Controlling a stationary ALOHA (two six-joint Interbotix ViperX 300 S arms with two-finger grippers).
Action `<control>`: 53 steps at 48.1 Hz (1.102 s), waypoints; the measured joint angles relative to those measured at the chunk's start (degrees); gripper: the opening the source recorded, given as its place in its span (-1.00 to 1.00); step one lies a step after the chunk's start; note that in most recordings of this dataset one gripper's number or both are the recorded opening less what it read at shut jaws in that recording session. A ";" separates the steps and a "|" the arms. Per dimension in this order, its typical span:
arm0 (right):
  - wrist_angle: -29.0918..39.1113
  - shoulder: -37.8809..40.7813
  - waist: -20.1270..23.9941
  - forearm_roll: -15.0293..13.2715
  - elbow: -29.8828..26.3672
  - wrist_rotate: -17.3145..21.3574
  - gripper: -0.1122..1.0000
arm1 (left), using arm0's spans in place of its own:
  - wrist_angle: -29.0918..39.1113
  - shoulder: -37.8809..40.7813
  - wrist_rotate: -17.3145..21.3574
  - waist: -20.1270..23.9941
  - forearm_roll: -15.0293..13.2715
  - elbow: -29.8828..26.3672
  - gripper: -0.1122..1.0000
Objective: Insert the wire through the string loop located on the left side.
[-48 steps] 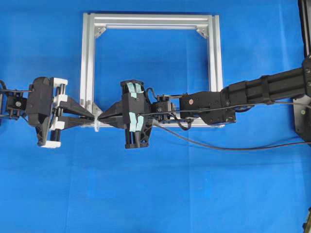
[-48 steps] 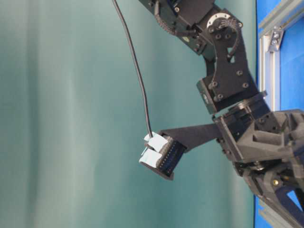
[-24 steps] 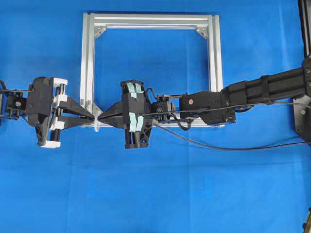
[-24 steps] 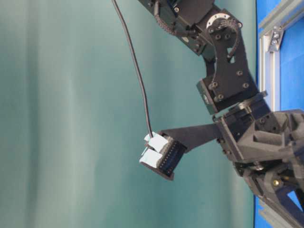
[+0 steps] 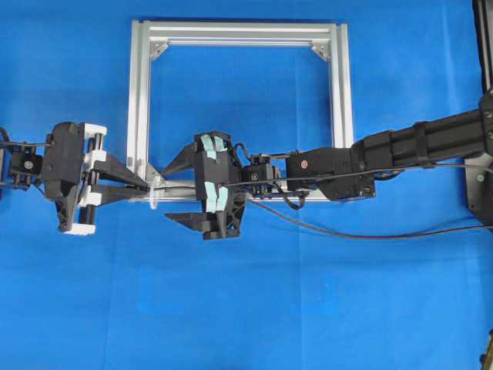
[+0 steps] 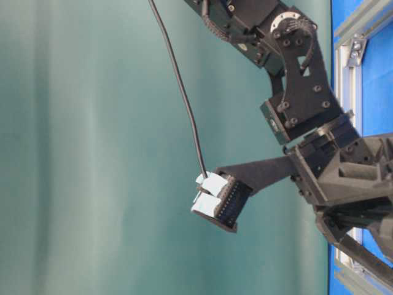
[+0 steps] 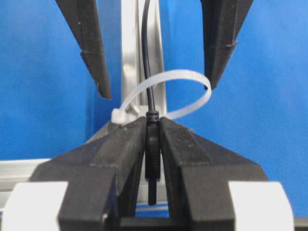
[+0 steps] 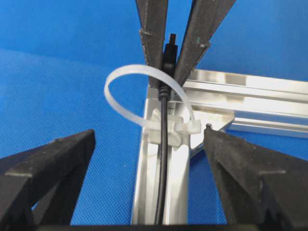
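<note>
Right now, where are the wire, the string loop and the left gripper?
wire point(image 7: 152, 144): left wrist view, on its plug between the shut jaws.
string loop point(image 7: 180, 75): left wrist view, top of its arc.
left gripper point(image 7: 153, 126): left wrist view, between the fingertips.

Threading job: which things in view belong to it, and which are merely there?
In the job:
wire, clamped in the left pincer
string loop
right pincer, open

Merely there:
aluminium frame
blue cloth
</note>
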 measured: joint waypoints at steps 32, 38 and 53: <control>-0.09 0.00 0.09 0.09 0.09 0.00 0.91 | 41.75 -28.92 -0.18 0.00 0.00 -2.29 -0.66; -0.09 0.00 0.09 0.00 0.09 0.00 0.91 | 51.59 -37.53 -0.70 0.09 0.09 -2.99 -0.66; -0.09 0.00 0.18 0.00 0.09 -0.09 0.91 | 65.21 -50.10 -6.77 0.09 0.09 -2.90 -0.66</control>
